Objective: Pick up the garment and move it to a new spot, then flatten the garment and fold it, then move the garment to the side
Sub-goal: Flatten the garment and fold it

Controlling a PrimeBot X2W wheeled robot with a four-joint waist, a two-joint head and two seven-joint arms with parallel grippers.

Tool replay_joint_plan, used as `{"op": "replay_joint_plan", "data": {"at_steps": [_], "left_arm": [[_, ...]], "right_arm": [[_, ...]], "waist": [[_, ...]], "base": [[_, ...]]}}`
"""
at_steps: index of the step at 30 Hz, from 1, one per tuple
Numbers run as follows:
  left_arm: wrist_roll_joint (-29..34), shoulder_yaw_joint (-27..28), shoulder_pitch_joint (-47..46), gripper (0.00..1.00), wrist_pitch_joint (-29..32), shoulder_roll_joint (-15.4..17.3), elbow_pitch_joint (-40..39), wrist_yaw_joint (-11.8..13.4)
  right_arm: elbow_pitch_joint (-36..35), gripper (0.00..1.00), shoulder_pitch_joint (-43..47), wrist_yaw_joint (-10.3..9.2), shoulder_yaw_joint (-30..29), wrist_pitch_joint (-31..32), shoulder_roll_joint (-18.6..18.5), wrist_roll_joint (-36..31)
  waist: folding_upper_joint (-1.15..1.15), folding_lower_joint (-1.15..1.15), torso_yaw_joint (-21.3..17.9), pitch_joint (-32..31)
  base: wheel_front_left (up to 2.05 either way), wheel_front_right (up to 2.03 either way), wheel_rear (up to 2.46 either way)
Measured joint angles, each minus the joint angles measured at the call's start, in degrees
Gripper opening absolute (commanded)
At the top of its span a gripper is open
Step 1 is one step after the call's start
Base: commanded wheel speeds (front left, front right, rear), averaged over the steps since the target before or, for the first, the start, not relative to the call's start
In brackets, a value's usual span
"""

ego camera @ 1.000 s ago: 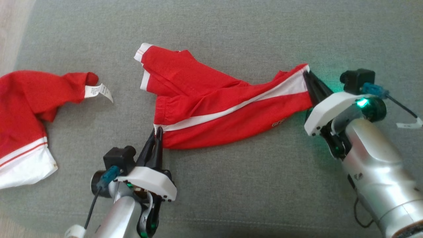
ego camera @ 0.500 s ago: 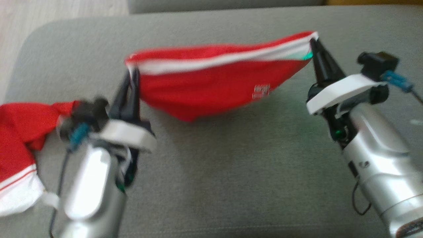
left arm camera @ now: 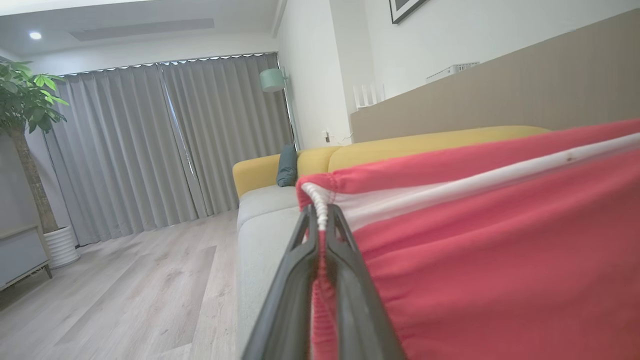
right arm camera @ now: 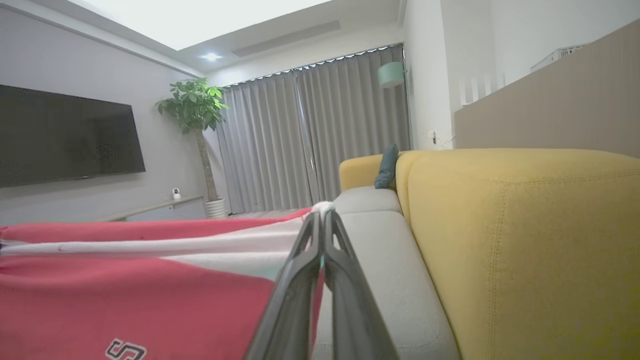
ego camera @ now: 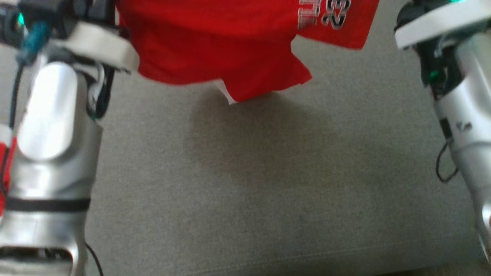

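The red knit garment with a white side stripe and gathered waistband [ego camera: 215,42] hangs in the air between the two arms, clear of the grey fabric sofa seat [ego camera: 245,184] below it; its lower edge droops to a point with a sliver of white showing, and its shadow falls on the cushion. The left hand [left arm camera: 320,212] is clenched on the waistband corner, the white corded edge pinched between its dark fingertips; the right hand [right arm camera: 322,216] is clenched on the opposite corner, where the white stripe ends; the cloth stretches taut between the two grips. A yellow upholstered backrest [right arm camera: 525,240] runs behind the seat; a scrap of other red cloth [ego camera: 10,157] peeks out beside the silver left forearm [ego camera: 50,115].
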Motion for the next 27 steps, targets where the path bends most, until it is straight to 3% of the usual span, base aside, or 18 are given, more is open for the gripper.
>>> {"op": "replay_joint_plan", "data": {"at_steps": [7, 14, 20, 27], "left_arm": [[2.0, -0.8, -15.8, 0.00, -0.9, -0.4, 9.3, 1.0], [0.6, 1.3, -25.6, 0.00, -1.6, -2.8, 10.7, 2.1], [-1.6, 3.4, -19.9, 0.00, -1.6, -3.6, 10.1, 1.4], [-4.1, 4.5, 4.4, 0.00, -1.6, -7.2, 9.8, 1.0]], "right_arm": [[10.3, 0.00, -15.1, 0.00, -5.3, -1.2, 3.6, -9.2], [8.5, 0.00, -23.4, 0.01, -15.5, -1.7, 5.4, -17.9], [7.4, 0.00, -15.1, 0.01, -15.9, -1.7, 7.5, -19.0], [2.1, 0.00, 7.8, 0.01, -13.6, -1.7, 8.5, -13.7]], "waist": [[0.00, 0.01, -0.7, 6.7], [0.00, 0.01, -0.9, 10.7], [0.00, 0.00, -1.1, 11.4], [0.00, 0.00, -1.3, 8.6]], "base": [[0.00, 0.00, 0.00], [0.00, 0.00, 0.00], [0.00, 0.00, 0.00], [0.00, 0.00, 0.00]]}}
